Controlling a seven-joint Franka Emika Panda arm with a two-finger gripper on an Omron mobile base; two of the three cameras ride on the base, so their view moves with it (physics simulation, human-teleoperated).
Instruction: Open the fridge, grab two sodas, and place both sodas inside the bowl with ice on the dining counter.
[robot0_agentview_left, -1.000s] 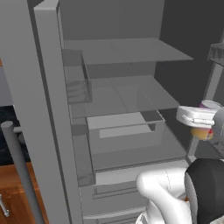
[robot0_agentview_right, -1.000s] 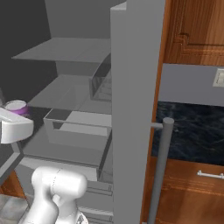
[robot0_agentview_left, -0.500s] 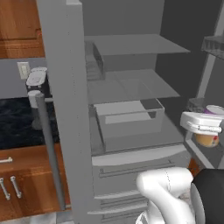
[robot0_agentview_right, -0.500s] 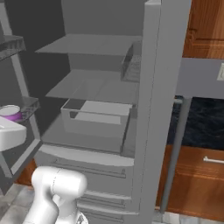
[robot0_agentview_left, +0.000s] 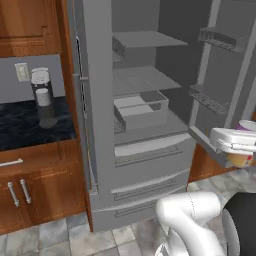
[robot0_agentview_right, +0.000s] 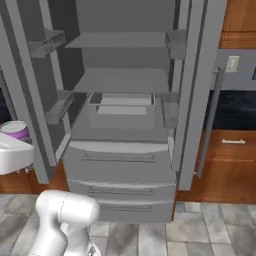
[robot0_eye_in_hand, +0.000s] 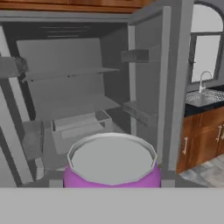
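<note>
The gripper (robot0_agentview_left: 235, 148), clenched on the purple soda can (robot0_eye_in_hand: 112, 162), has drawn back from the open fridge (robot0_agentview_left: 145, 150) as the base swung away; the can hangs right of the near shelves, ready for carrying to the bowl.

From behind my arm, the left base view and right base view look forward and down from either side onto the same open fridge (robot0_agentview_left: 145, 130) with its shelves and drawers, while my hand view sits close over a purple soda (robot0_eye_in_hand: 112, 168), facing the fridge interior.
</note>
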